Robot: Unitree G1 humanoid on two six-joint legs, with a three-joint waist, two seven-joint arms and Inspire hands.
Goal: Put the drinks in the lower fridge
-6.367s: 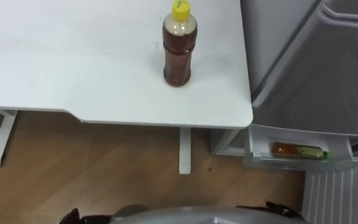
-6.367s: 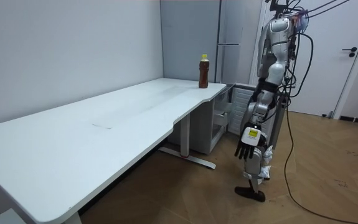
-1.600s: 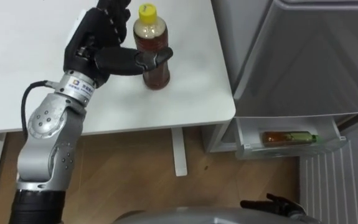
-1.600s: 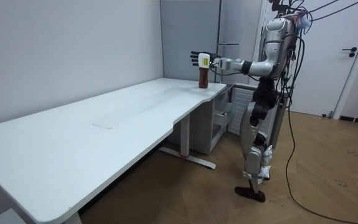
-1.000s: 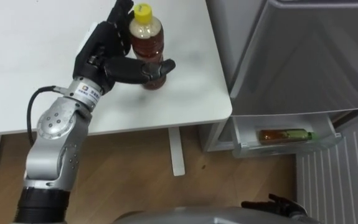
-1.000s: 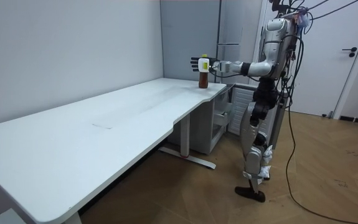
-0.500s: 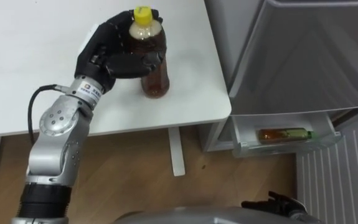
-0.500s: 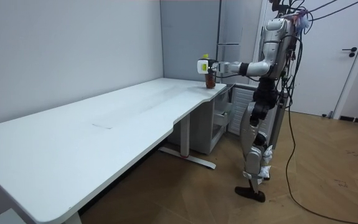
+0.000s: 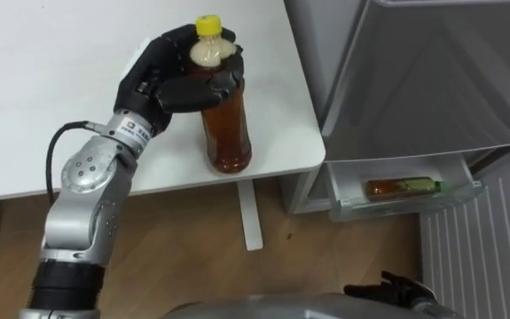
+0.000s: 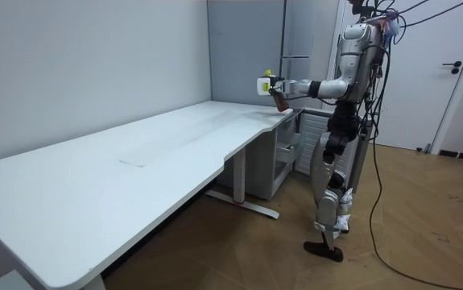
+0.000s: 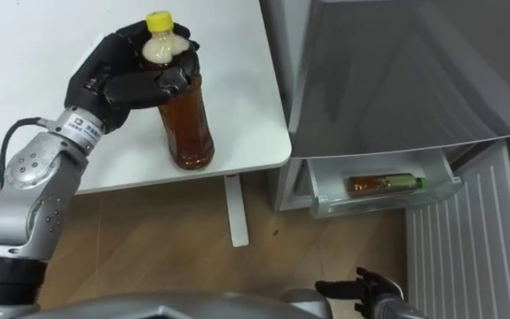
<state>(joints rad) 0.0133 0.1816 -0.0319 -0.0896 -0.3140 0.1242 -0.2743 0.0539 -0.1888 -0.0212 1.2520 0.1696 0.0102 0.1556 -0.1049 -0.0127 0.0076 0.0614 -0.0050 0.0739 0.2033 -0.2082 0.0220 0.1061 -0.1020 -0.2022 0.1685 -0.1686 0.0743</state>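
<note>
Left eye view: amber, yellow-capped bottle [image 9: 226, 133]

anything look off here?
No spill or damage. One oddity: a second bottle lies on its side in the clear bin low on the fridge, not upright. The left hand grips the bottle high, near its cap, at the table corner.

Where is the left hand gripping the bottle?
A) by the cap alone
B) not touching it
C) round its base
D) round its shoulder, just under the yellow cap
D: the fingers of the left hand curl round the shoulder of the bottle, just below its yellow cap.
</note>
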